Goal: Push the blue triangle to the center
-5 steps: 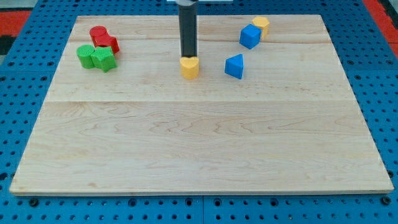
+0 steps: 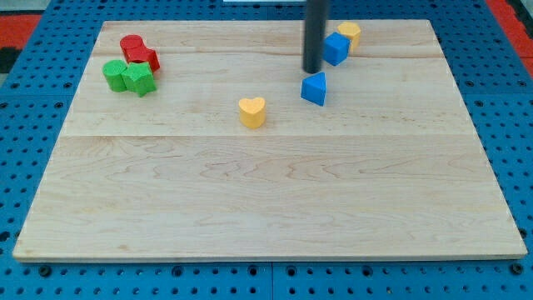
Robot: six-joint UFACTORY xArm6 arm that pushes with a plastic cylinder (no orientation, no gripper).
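Observation:
The blue triangle [image 2: 314, 88] lies on the wooden board [image 2: 266, 192], right of the middle and in the upper half. My tip [image 2: 311, 71] stands just above the triangle's upper edge, close to it or touching; I cannot tell which. A blue cube [image 2: 335, 48] sits just to the right of the rod. A yellow heart [image 2: 251, 112] lies to the lower left of the triangle, apart from the tip.
A yellow block [image 2: 350, 33] touches the blue cube near the board's top right. Two red blocks [image 2: 138, 52] and two green blocks [image 2: 129, 77] cluster at the top left. Blue pegboard surrounds the board.
The rod has moved right, from just above the yellow heart to just above the blue triangle. The yellow heart now sits lower on the board than before.

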